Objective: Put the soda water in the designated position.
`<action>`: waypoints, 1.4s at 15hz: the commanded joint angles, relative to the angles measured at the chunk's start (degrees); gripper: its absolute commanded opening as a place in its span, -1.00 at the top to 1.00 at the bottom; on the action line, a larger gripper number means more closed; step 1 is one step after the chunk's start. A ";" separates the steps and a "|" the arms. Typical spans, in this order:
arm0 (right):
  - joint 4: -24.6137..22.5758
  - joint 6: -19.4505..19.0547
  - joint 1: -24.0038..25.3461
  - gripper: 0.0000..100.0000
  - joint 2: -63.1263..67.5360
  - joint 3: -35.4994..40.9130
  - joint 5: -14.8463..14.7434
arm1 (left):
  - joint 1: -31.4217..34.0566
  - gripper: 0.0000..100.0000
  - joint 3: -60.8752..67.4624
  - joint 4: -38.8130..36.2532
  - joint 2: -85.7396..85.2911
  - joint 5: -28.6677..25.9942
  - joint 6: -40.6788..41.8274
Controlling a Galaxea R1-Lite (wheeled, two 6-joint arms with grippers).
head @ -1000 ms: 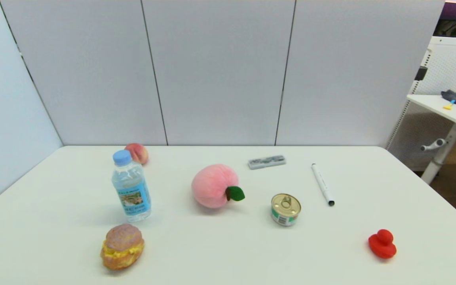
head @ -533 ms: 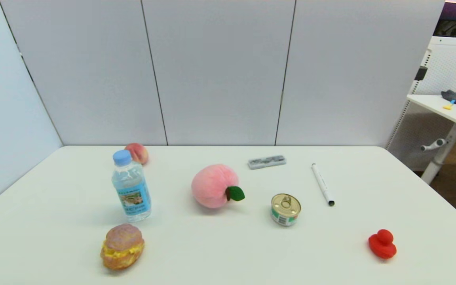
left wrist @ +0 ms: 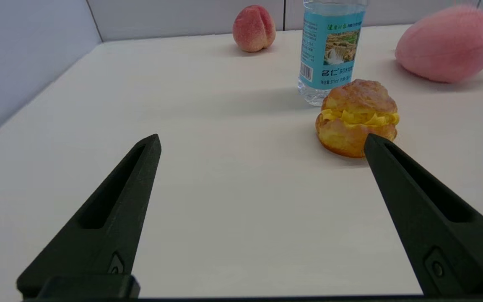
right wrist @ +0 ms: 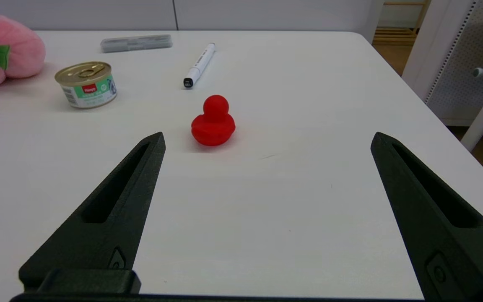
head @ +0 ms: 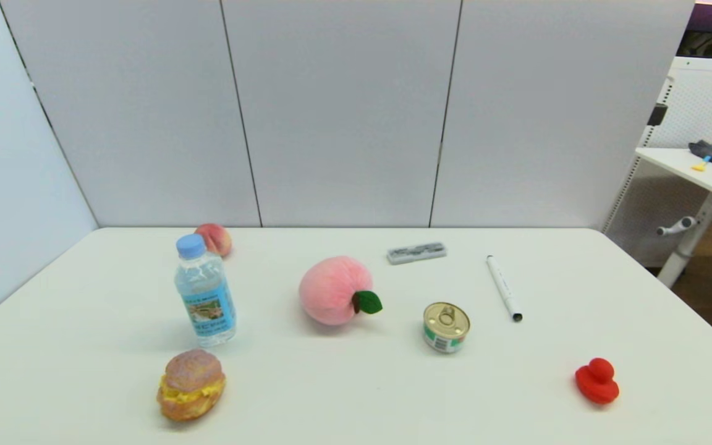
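Nothing moved; left hand [left wrist: 262,140] parked low, fingers spread.

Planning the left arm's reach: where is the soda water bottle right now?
In the head view, the clear plastic soda water bottle with light-blue cap stands upright on the table's left side, behind the cream puff and in front of the small peach.

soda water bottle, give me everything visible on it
The soda water is a small clear plastic bottle with a light-blue screw cap, on and shut, and a blue label bearing a waterfall landscape picture, a barcode and print. It holds clear liquid and stands upright on the white table, on the robot's left side. A cream puff sits nearer the robot, a small peach behind it; neither touches it. Nothing grips it; the left gripper is open, short of it.
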 commanded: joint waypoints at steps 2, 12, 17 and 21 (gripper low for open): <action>-0.02 -0.02 0.01 -1.00 0.07 0.01 0.02 | 0.00 -1.00 0.00 -0.13 -0.01 3.41 -6.58; -0.02 -0.02 0.01 -1.00 0.07 0.01 0.02 | 0.00 -1.00 0.00 -0.13 0.07 3.41 -6.58; -0.02 -0.11 0.01 -1.00 0.07 0.01 0.02 | 0.00 -1.00 0.00 -0.13 0.07 3.49 -6.58; -0.02 0.77 0.01 -1.00 0.07 0.01 -0.50 | 0.00 -1.00 0.00 -0.13 0.07 3.41 -6.58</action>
